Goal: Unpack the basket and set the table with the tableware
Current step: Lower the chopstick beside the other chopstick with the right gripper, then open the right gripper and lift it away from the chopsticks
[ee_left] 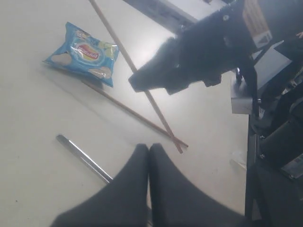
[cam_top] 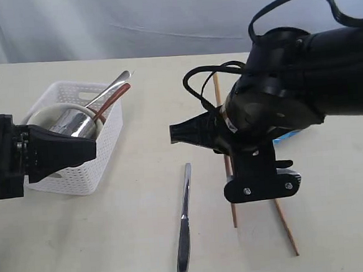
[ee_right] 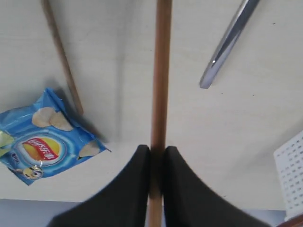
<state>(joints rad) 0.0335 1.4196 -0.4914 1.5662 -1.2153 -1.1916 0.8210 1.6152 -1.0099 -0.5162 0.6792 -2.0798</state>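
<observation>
Pale cream counter [cam_top: 146, 250], matte, carries everything.

Right arm: black, bulky, over the right half of the counter. Right claw [ee_right: 157, 153] is closed on a brown wooden chopstick [ee_right: 161, 71]; the stick sits pinched between the two fingers and runs straight out from them over the counter. Whether it is lifted clear of the surface cannot be told.

Left arm: at the left edge of the exterior view, in front of the basket's near side. Left claw [ee_left: 149, 150] is fully closed, fingers pressed together, nothing between them.

White perforated basket [cam_top: 104, 150]: far left of the counter, upright, with tableware inside.
- Cream bowl [cam_top: 43, 113] inside the basket.
- Shiny steel cup [cam_top: 75, 125] tilted, resting in the bowl.
- Dark red spoon [cam_top: 113, 98] leaning out over the basket's right rim.
- Steel handle [cam_top: 114, 83] beside the spoon, also leaning out; which utensil it belongs to cannot be told.

Blue chip bag [ee_right: 42, 142]: flat on the counter at the right, largely hidden behind the right arm in the exterior view.

Steel knife [cam_top: 185, 229]: flat on the counter, near front, between basket and right arm, apart from both.

Second chopstick [cam_top: 286, 228]: flat on the counter, right of the held one; one end reaches the bag's edge.
</observation>
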